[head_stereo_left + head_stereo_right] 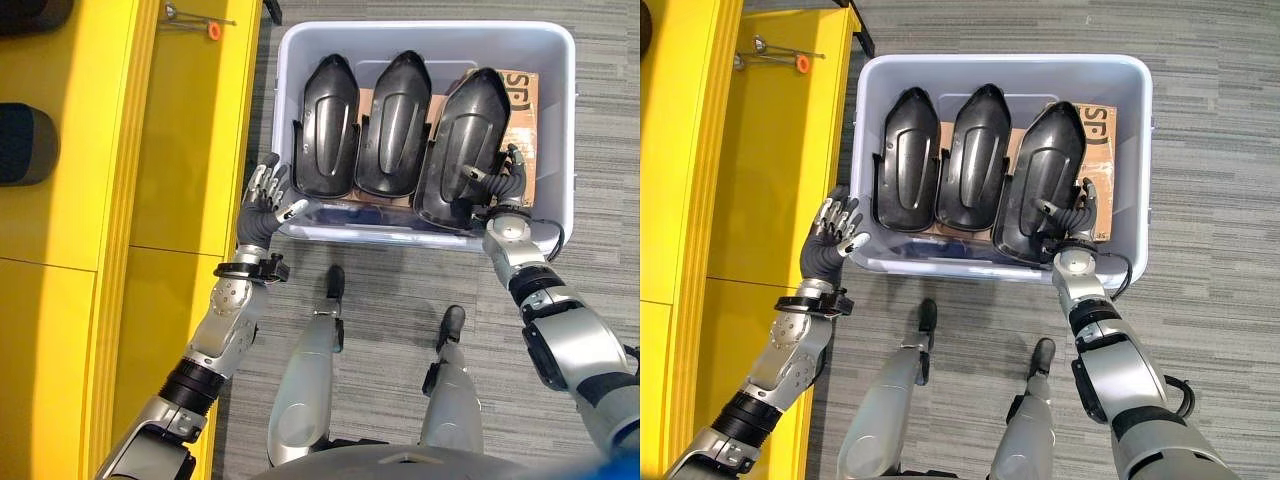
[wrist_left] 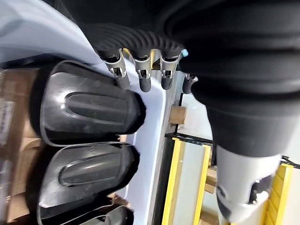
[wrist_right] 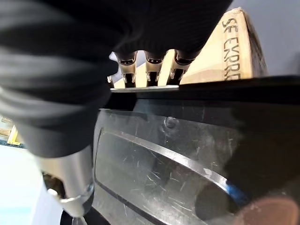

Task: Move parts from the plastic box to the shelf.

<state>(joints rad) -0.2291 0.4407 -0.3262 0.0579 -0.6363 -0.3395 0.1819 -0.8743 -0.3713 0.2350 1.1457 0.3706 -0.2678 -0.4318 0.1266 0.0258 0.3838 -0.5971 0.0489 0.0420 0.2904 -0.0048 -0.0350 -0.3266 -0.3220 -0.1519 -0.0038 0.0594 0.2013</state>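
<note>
Three black parts point(image 1: 400, 120) lie side by side on cardboard point(image 1: 520, 100) in the plastic box point(image 1: 560, 120) at upper centre, handy for lifting to the yellow shelf point(image 1: 100, 200) at left. The right hand point(image 1: 497, 185) reaches its open fingers over the rightmost part's point(image 1: 470, 140) edge, thumb over its face. The left hand point(image 1: 265, 205) hovers with spread fingers at the box's lower-left corner, holding nothing.

Three black parts point(image 1: 395, 125) stand edge to edge across the plastic box point(image 1: 556, 120), so you get only narrow gaps between them. At three o'clock, bare cardboard point(image 1: 522, 118) leaves room. At nine o'clock, the yellow shelf point(image 1: 180, 150) crowds the box wall.
</note>
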